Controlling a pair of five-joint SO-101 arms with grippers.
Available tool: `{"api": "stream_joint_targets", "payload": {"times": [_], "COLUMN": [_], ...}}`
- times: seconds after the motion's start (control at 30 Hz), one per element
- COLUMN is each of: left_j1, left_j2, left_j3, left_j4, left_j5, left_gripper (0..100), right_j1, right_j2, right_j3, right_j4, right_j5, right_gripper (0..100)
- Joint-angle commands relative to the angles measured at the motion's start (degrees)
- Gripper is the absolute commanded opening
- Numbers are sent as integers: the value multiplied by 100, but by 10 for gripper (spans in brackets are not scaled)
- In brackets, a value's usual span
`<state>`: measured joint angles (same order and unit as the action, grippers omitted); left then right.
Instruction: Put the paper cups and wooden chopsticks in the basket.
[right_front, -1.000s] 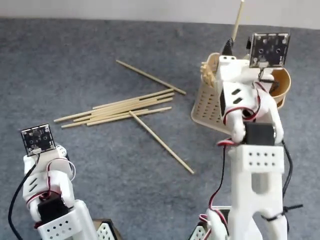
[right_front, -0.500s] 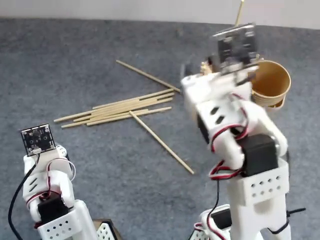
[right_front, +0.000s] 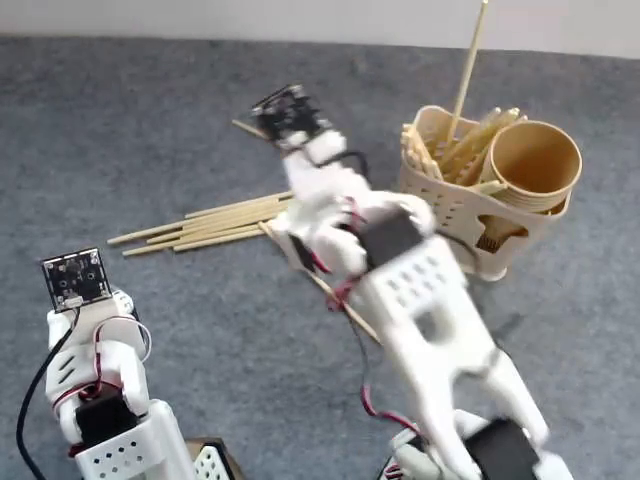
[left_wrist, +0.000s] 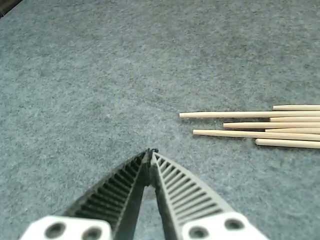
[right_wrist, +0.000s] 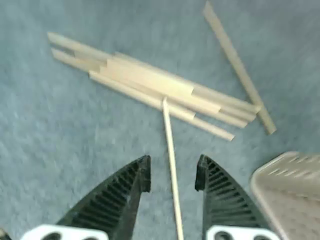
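Note:
A bundle of wooden chopsticks (right_front: 200, 225) lies on the grey carpet left of centre. One loose chopstick (right_front: 365, 328) lies slanted nearer the front. The cream basket (right_front: 450, 215) at the right holds stacked paper cups (right_front: 535, 160) and several chopsticks, one upright (right_front: 468, 65). My right gripper (right_wrist: 172, 167) is open above the carpet, and the loose chopstick (right_wrist: 171, 150) runs between its jaws towards the bundle (right_wrist: 150, 85). My left gripper (left_wrist: 150, 152) is shut on nothing, low over the carpet, short of the chopstick ends (left_wrist: 250, 125).
The right arm (right_front: 380, 250) stretches across the middle of the table. The left arm (right_front: 95, 340) stands at the front left. A corner of the basket (right_wrist: 290, 185) lies close beside the right gripper. Bare carpet spreads at the far left.
The right arm has swung from over the basket to the left, down over the loose chopsticks, uncovering the basket and cups. The left arm has not moved.

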<state>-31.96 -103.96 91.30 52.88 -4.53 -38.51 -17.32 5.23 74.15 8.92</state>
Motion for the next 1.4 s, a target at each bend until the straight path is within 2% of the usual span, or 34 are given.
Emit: {"api": "stream_joint_targets", "payload": {"times": [0.0,0.33,0.8,0.9,0.97,1.27,1.37], "left_j1": [84,84,84,84,92,101,101], "left_j2": [-13,-13,-13,-13,-13,-13,-13], "left_j3": [-22,-22,-22,-22,-22,-22,-22], "left_j4": [-105,-105,-105,-105,-105,-105,-105], "left_j5": [-35,-35,-35,-35,-35,-35,-35], "left_gripper": [11,11,11,11,11,11,11], "right_j1": [-101,-66,189,189,163,154,154], "right_j2": [620,2448,3705,3749,3705,2571,2062], "right_j3": [-48,-57,-57,-57,-57,-57,-22], "right_j4": [13,-998,-1675,-1657,-1613,-875,-822], "right_j5": [79,79,79,202,668,835,501], "right_gripper": [155,155,143,55,0,5,5]}}
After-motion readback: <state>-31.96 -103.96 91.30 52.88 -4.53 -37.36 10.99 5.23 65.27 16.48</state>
